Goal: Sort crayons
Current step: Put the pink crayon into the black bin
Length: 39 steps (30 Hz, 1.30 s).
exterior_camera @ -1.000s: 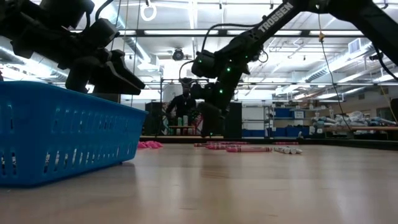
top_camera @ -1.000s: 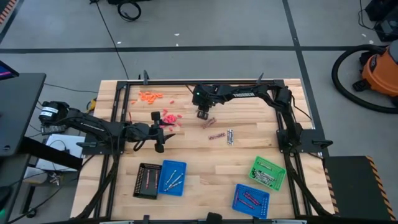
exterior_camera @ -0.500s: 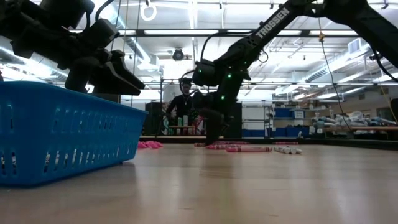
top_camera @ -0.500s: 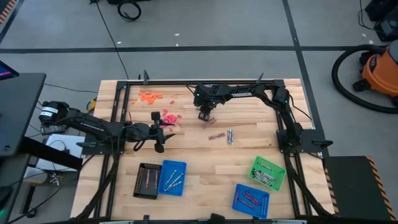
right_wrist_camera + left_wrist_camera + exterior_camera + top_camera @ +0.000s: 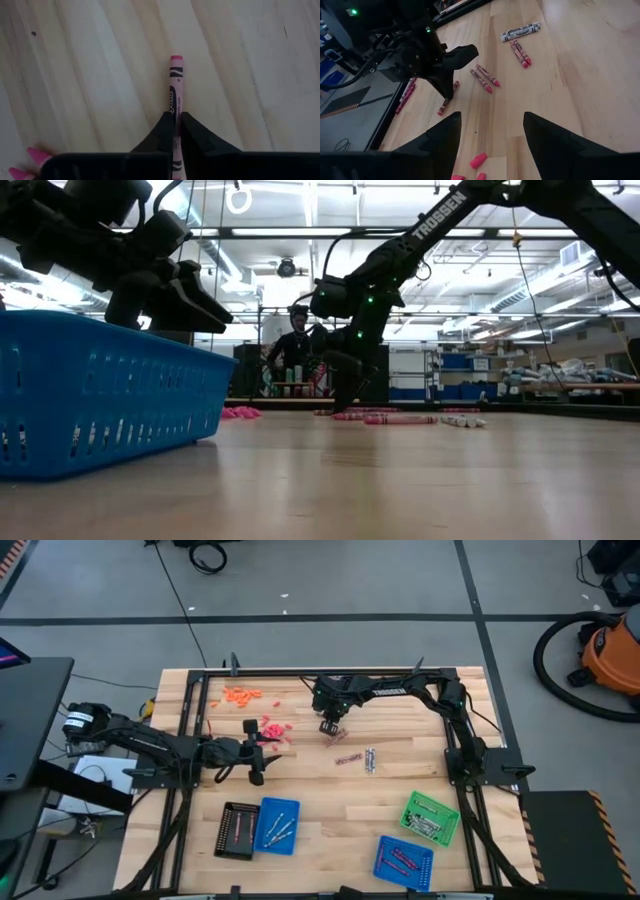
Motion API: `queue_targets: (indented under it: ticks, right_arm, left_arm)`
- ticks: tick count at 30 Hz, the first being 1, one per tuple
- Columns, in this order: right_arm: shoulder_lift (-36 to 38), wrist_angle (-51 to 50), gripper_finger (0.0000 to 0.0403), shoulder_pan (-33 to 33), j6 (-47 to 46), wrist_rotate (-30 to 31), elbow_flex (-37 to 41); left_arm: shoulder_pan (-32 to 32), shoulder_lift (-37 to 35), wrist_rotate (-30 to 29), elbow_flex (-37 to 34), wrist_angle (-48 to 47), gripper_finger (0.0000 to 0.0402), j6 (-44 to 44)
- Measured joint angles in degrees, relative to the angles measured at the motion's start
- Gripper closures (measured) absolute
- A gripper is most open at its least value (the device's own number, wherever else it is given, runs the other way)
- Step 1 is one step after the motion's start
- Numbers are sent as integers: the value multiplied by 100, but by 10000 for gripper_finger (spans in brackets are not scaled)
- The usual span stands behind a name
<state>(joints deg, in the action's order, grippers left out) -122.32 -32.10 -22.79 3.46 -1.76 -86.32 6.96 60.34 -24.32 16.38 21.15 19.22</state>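
Observation:
Crayons lie on the wooden table: an orange heap [image 5: 240, 695], a pink heap [image 5: 270, 730], a red-pink pair [image 5: 348, 758] and silver-grey ones [image 5: 369, 760]. My right gripper [image 5: 328, 726] is down at the table in the far middle, shut on one red-pink crayon [image 5: 175, 85]. The left wrist view shows it too, as my right gripper [image 5: 447, 91] over that crayon [image 5: 444, 104]. My left gripper [image 5: 256, 768] hangs open above the table at the left, near the pink heap, and holds nothing. My right gripper pinches the red-pink crayon between its two fingertips, on the long sides of the paper-wrapped shaft [image 5: 175, 106]. The fingers come from above, pointing down. The crayon lies flat on the table, one end [image 5: 176, 59] sticking out past the fingertips.
A black tray [image 5: 237, 830] and a blue tray [image 5: 277, 825] stand at the near left. A green tray [image 5: 430, 817] and a second blue tray [image 5: 403, 862] stand at the near right. A dark frame [image 5: 330, 673] borders the table. A person [image 5: 296, 345] stands beyond it.
My right gripper has gone down to the table onto the red-pink crayon, shifting slightly toward the table's near edge. The crayons have stayed where they were.

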Motion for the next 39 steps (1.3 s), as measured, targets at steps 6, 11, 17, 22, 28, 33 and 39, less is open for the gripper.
queue_targets:
  ticks: [6,11,17,22,28,33,39]
  right_arm:
    - [19,-18,376,85,-17,83,11]
    - [211,-92,375,204,-58,39,39]
    - [585,4,374,463,-48,44,28]
    - [828,362,374,858,255,2,28]
    - [859,1010,373,1353,789,-192,24]
    - [859,1324,373,1665,1084,-199,24]
    - [859,1740,373,1829,1135,-170,22]
  left_arm:
    - [0,0,-2,0,0,176,2]
    - [0,0,-4,0,-4,176,0]
    - [0,0,-9,0,-6,176,-51]
    - [-2,0,-3,0,170,176,-271]
    - [-4,0,22,4,373,176,-367]
    - [-4,0,28,4,469,176,-452]
    - [-4,0,177,4,481,176,-468]
